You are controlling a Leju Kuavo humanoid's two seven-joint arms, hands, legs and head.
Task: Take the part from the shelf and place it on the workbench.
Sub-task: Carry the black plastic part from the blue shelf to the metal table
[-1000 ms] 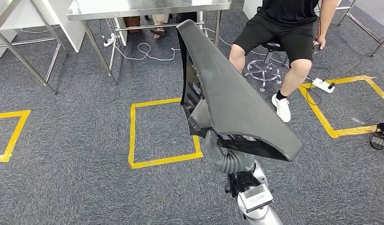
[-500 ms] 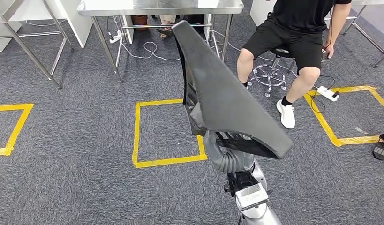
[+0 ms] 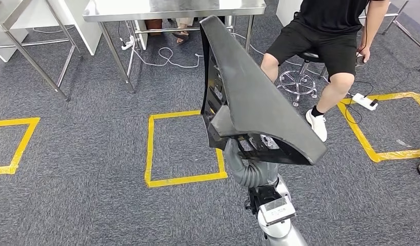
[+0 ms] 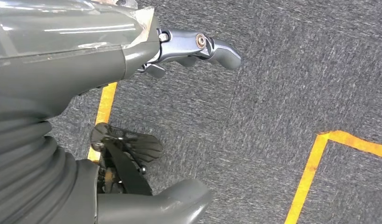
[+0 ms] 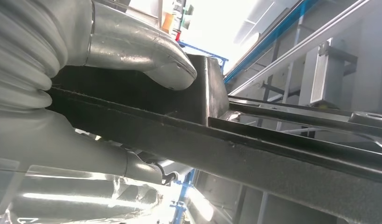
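Overhead, right hand [image 5: 109, 60] grips the black part [image 3: 248, 97] above grey carpet [image 3: 84, 154].

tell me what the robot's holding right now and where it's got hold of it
The right hand grips the large black part at its lower, wider end, thumb over an edge. The left hand holds nothing.
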